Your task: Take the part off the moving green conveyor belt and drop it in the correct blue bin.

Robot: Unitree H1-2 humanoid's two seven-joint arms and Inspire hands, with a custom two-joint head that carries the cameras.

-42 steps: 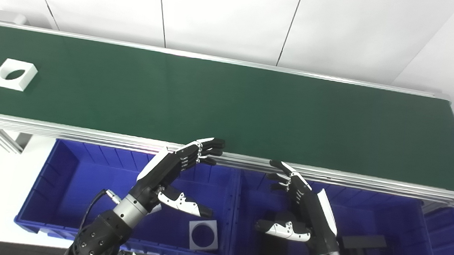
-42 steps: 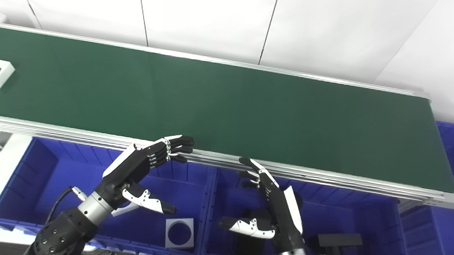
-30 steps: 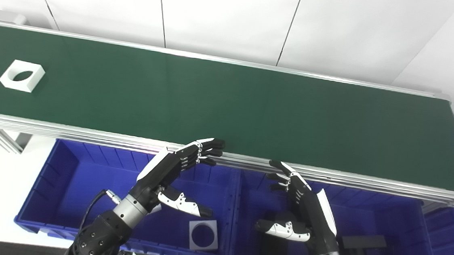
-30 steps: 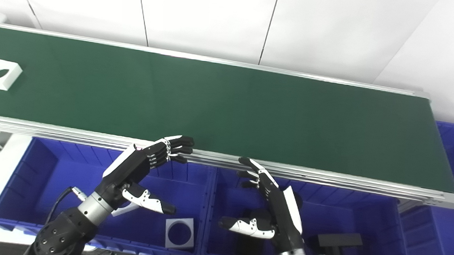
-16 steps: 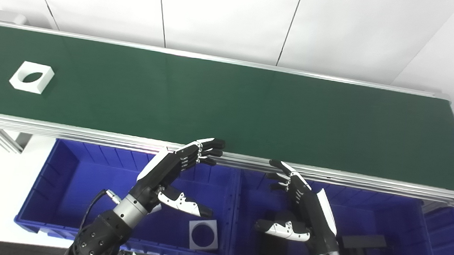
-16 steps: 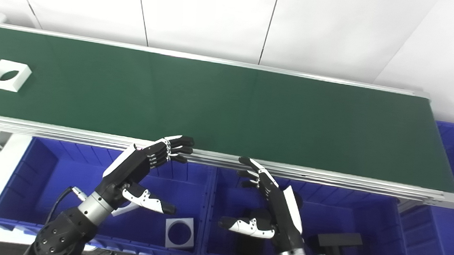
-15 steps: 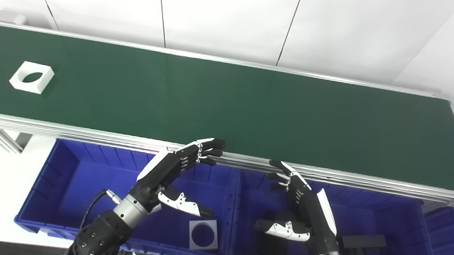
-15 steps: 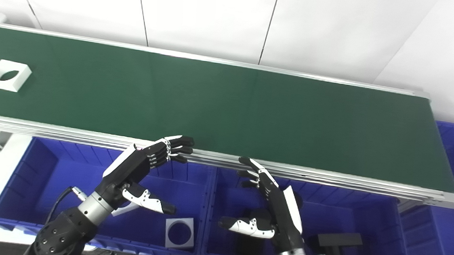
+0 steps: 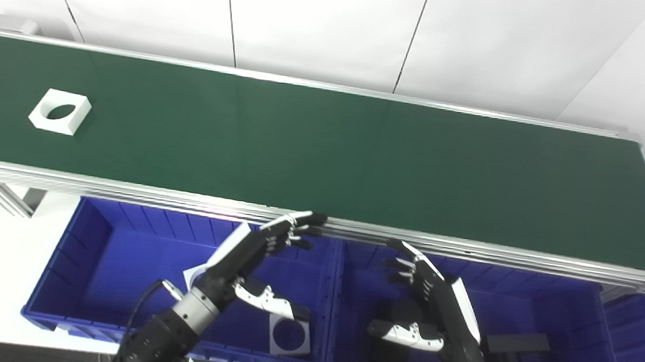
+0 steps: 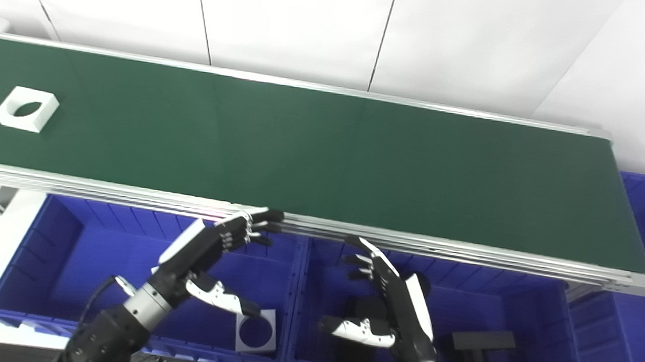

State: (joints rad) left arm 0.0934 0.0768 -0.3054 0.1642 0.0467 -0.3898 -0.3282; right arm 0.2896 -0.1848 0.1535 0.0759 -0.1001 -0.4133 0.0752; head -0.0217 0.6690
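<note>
Fingers of the left hand are spread and hold nothing, their tips at the near metal rail of the long green conveyor belt. From the left eye, the white square block with a round hole lies flat far toward the belt's left end, well apart from both hands. From the right eye, the right hand is likewise splayed and empty above the right blue plastic bin; the left blue plastic bin holds another white square holed block.
</note>
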